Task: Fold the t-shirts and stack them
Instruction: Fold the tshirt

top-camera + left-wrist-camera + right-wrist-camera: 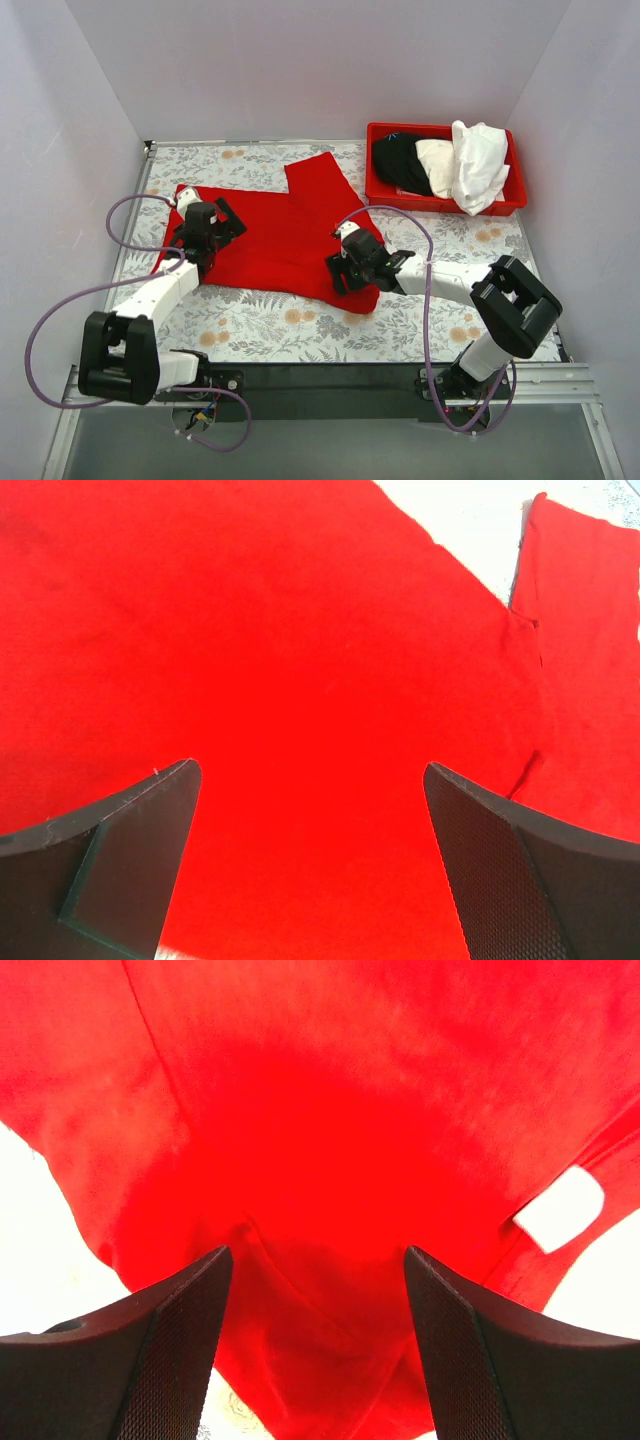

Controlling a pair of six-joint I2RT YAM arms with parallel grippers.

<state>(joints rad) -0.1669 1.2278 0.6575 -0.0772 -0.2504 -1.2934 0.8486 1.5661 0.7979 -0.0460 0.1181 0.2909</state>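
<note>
A bright red t-shirt (285, 235) lies spread on the table, one sleeve pointing to the back. My left gripper (224, 224) is open over the shirt's left part; in the left wrist view (311, 770) only red cloth (300, 650) shows between the fingers. My right gripper (339, 272) is open at the shirt's near right corner; in the right wrist view (317, 1255) its fingers straddle a creased fold of the shirt (330, 1140), with the white neck label (560, 1208) to the right. Black (400, 163), cream (436, 160) and white (478, 165) shirts lie heaped in the bin.
A rigid red plastic bin (447, 205) stands at the back right. The table has a floral cover (300, 325), bare in front of the shirt. White walls close in the left, back and right. Purple cables loop beside both arms.
</note>
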